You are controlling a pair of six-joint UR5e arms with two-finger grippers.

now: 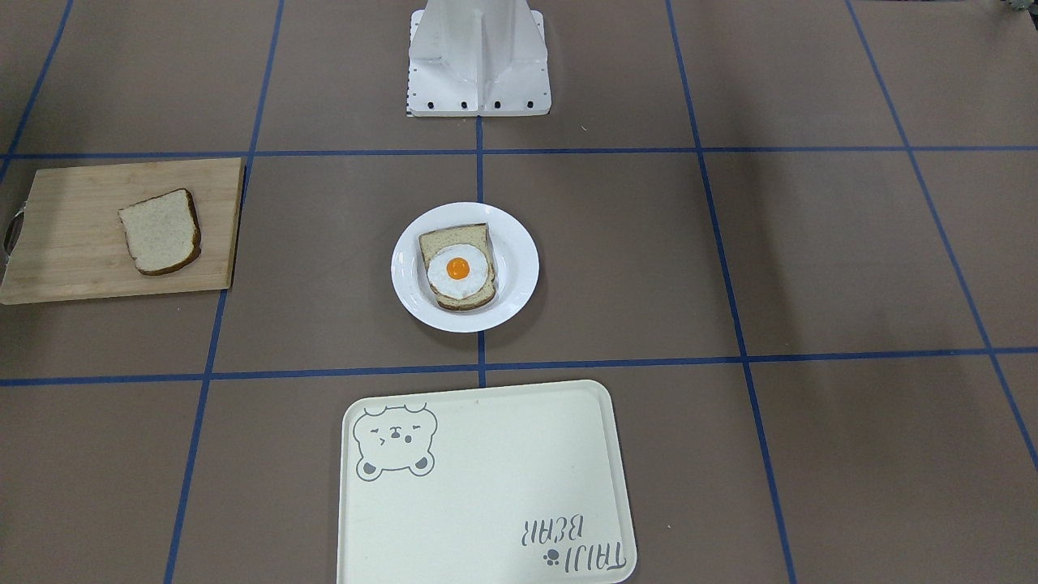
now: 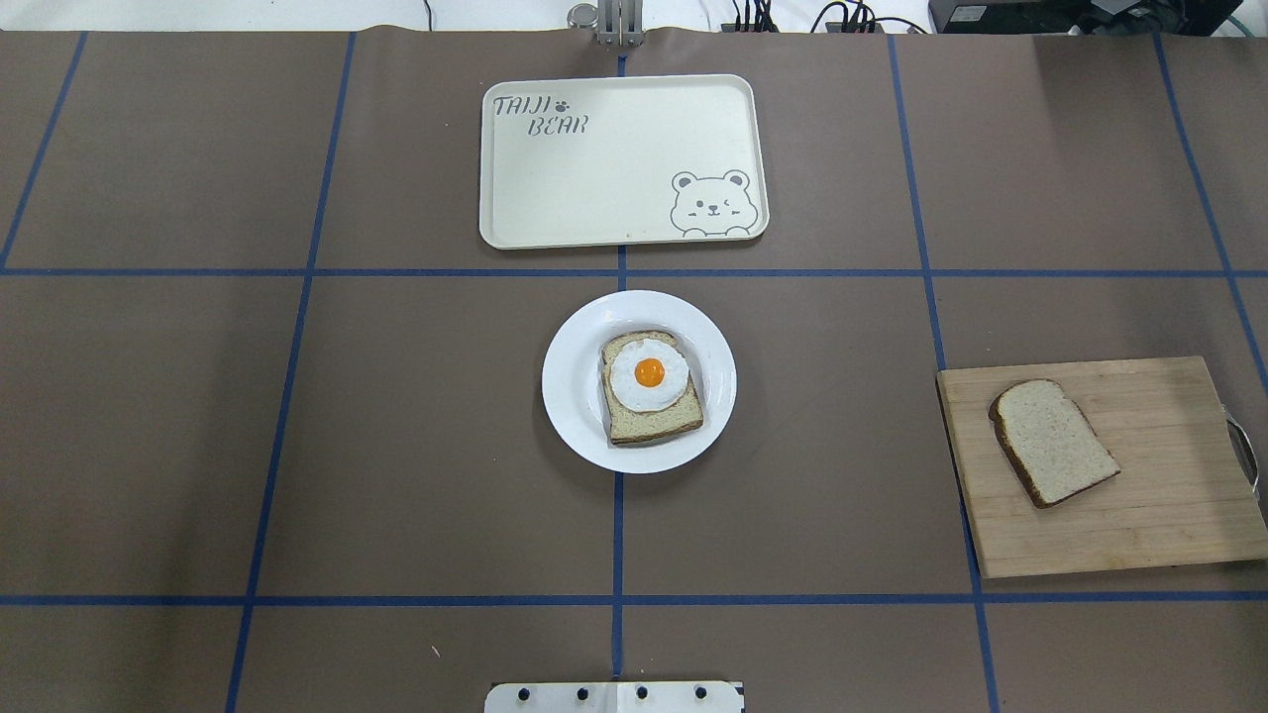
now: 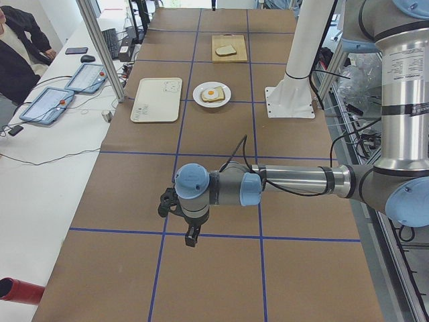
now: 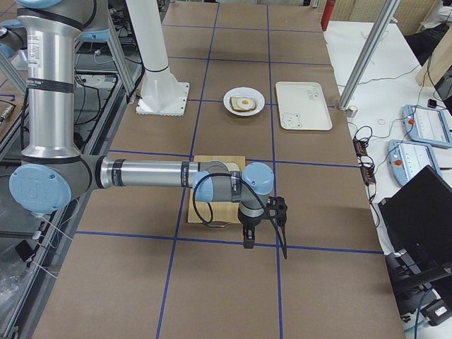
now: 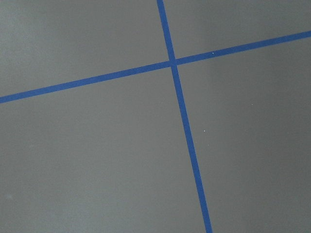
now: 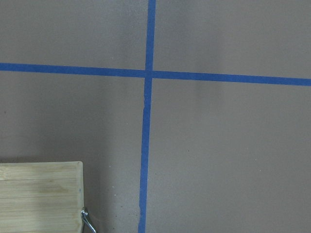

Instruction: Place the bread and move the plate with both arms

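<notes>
Two arms, but only the right one matters for the coming move. The right claw (image 4: pixel 265 244) hovers just past the handle end of the cutting board (image 2: pixel 1169 515). The bread (image 2: pixel 1052 441) lies on that board, inward from the claw, toward the plate (image 2: pixel 565 381) at the middle of the worktop (image 2: pixel 297 446). The left claw (image 3: pixel 177 225) hangs well apart at the opposite end. Whether either claw is open or closed I cannot tell. The bread's long axis runs slantwise across the board, with the domed end pointing away from the robot and toward the plate side, and the flat end toward the handle.
</notes>
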